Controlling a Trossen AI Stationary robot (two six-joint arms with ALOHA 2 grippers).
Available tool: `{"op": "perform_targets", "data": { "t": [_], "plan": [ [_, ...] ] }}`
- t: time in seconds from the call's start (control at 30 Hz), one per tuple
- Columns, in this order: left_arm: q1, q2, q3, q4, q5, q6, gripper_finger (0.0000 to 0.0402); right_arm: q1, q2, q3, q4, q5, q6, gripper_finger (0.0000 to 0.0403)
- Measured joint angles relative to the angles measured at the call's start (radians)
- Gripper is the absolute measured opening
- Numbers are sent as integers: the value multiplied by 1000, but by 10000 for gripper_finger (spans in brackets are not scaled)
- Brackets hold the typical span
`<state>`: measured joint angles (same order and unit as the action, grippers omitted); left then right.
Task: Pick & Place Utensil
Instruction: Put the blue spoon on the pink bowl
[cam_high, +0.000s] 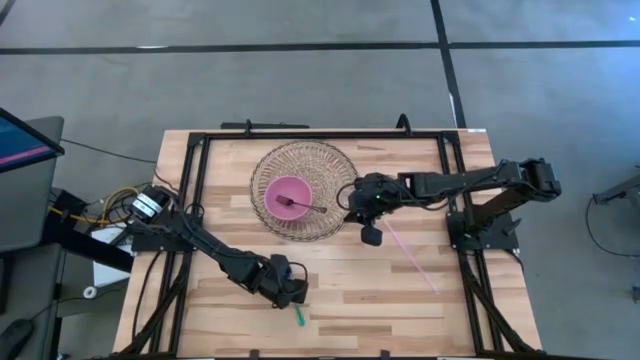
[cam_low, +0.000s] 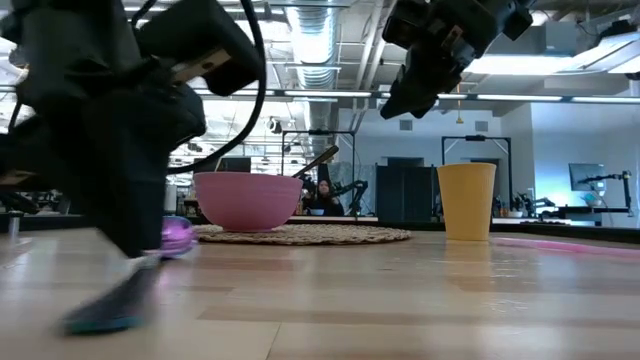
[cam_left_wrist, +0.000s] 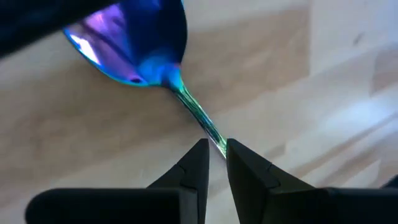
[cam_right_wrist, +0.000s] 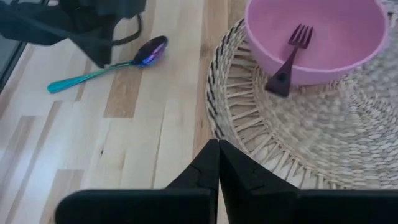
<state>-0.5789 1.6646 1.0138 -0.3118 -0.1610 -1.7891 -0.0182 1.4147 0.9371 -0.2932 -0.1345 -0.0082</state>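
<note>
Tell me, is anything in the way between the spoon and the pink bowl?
Nothing visible blocks it. The spoon is just above bare table, with the left gripper holding its handle. Only open wood and the woven mat lie before the bowl, which already holds a fork.

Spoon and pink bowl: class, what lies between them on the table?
In the right wrist view, bare wood, then the woven mat's edge, separates spoon from bowl.

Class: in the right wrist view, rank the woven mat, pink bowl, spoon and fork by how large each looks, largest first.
1. Woven mat
2. Pink bowl
3. Spoon
4. Fork

The mat and bowl run off the picture, so their full extent is hidden.
</note>
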Motion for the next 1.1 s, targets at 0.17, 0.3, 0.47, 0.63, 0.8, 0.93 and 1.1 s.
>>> {"op": "perform_targets", "data": {
  "t": [0.17,0.3,0.47,0.63,0.8,0.93,1.1],
  "plan": [
    [15,-1,0,5,-9,0,53,9,0,0,-28,0,-2,1],
    [30,-1,0,5,1,1,53,16,1,0,-26,-14,-2,1],
    [56,-1,0,2,3,52,54,59,82,-26,57,-201,8,0],
    [84,-2,0,-2,10,62,58,149,251,-26,108,-252,32,0],
    [90,-2,0,-2,38,63,58,222,415,9,310,-312,39,0],
    [91,-2,0,-3,39,60,58,254,512,83,433,-303,74,0],
    [99,-2,-2,-8,31,61,58,305,612,162,483,-107,52,0]
  ]
}}
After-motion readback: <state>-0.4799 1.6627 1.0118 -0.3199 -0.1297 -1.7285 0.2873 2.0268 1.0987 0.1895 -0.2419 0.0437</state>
